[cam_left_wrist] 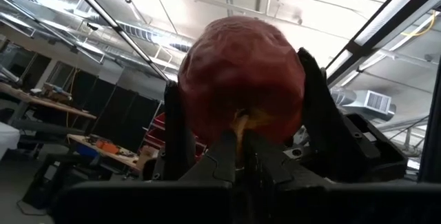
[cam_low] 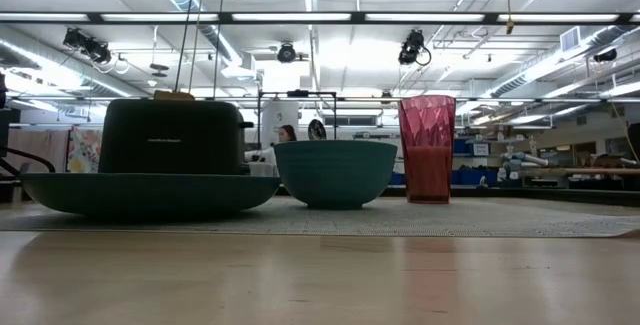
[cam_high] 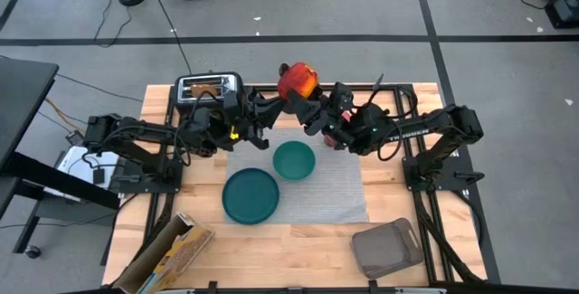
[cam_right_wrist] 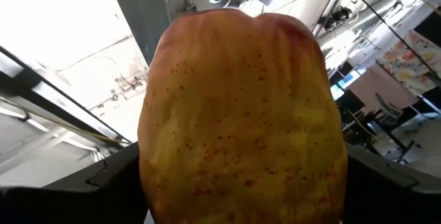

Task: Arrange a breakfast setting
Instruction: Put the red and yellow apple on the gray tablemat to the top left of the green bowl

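A red-yellow apple (cam_high: 297, 81) is up in the air over the table's far middle, between my two grippers. My left gripper (cam_high: 276, 99) comes at it from the left and is shut under it. My right gripper (cam_high: 315, 102) comes from the right with a finger on either side of it. On the grey placemat (cam_high: 339, 190) below stand the teal plate (cam_high: 251, 194) and the teal bowl (cam_high: 294, 160). In the low view the pink-red cup (cam_low: 427, 148) stands upright to the right of the bowl (cam_low: 335, 172). My left gripper is shut on the apple's stem end (cam_left_wrist: 240, 122), its two fingers meeting there from below and slanting upward. The apple sits above the fingertips, clear of the table. My right gripper has the apple's two opposite sides (cam_right_wrist: 158, 182) between its wide-set fingers (cam_left_wrist: 313, 107), slanting upward from the table's right.
A black-and-chrome toaster (cam_high: 210, 87) stands at the far left edge with a toast slice (cam_low: 175, 94) in its slot. A cereal box (cam_high: 172, 258) lies at the near left corner, and a grey square tray (cam_high: 387, 247) at the near right.
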Motion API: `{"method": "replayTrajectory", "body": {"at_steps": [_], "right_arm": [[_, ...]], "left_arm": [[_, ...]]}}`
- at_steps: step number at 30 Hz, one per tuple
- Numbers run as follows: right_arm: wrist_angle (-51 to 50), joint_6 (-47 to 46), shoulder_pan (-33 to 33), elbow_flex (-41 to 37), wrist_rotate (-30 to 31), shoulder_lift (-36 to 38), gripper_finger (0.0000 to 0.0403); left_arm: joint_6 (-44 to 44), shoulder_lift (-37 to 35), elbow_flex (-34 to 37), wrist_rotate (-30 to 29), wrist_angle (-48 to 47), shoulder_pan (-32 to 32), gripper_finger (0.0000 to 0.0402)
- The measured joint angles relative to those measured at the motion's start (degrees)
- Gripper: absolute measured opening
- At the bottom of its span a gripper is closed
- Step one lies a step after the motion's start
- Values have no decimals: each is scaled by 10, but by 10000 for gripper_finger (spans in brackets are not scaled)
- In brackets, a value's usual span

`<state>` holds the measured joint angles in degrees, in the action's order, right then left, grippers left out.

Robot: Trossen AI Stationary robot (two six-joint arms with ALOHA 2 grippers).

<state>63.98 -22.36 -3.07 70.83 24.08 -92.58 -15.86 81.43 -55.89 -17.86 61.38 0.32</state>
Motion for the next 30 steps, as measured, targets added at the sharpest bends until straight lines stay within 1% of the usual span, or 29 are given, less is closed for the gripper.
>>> {"method": "replayTrajectory", "body": {"at_steps": [3,5,10,14,21,30], "right_arm": [[-12,3,-4,0,19,0,386],[-11,14,-6,0,19,0,394],[-11,27,-13,0,20,0,396],[-12,43,-20,0,22,0,398],[-27,62,-32,0,26,10,399],[-102,88,-51,0,47,52,399]], "left_arm": [[0,0,0,0,2,0,18],[1,0,0,0,2,0,18],[13,-7,0,13,6,0,18],[14,-22,1,23,-12,-3,18],[20,-71,0,26,-79,-6,18],[51,-146,0,26,-178,-5,18]]}}
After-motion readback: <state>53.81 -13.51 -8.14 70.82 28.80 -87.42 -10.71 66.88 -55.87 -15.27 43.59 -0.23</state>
